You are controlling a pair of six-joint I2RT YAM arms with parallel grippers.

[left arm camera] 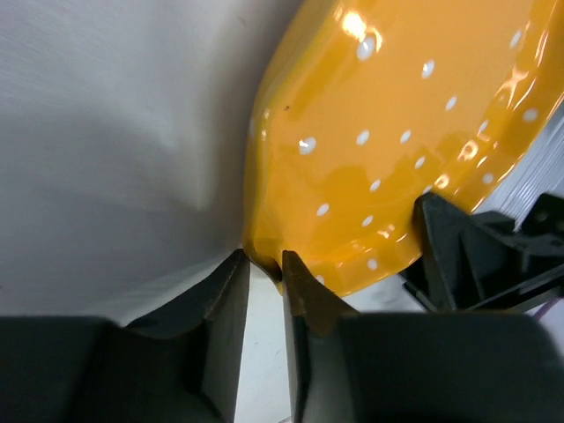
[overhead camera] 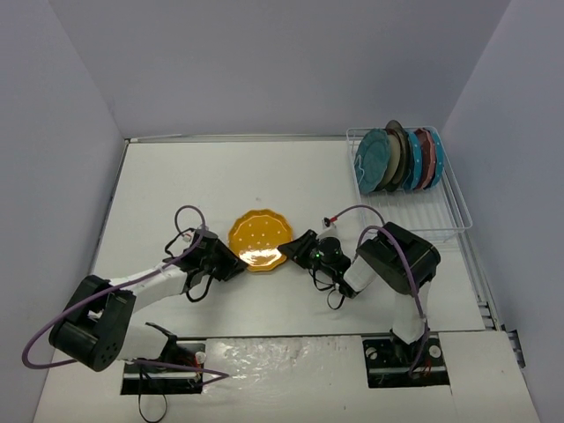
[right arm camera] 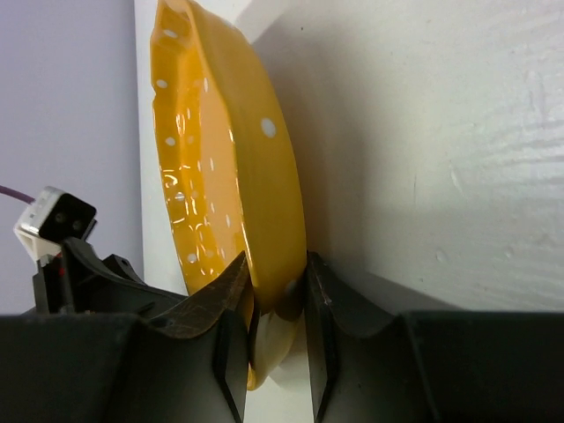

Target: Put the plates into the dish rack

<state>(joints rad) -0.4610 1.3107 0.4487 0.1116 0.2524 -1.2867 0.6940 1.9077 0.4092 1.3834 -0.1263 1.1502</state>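
Overhead view spans the table (overhead camera: 264, 176); both wrist views closely share the yellow plate (overhead camera: 259, 239).

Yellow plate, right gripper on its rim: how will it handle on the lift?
The plate looks stiff: the rim shows no bend in the right gripper's pinch, so probably no flex. Its glossy surface with bright glints suggests it may slip or pivot in so narrow a rim grip. Small and thin, so likely light.

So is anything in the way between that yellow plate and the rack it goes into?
Nothing visible. The table between the yellow plate and the dish rack is bare, and the rack's near slots are free; the other plates stand at its far end.
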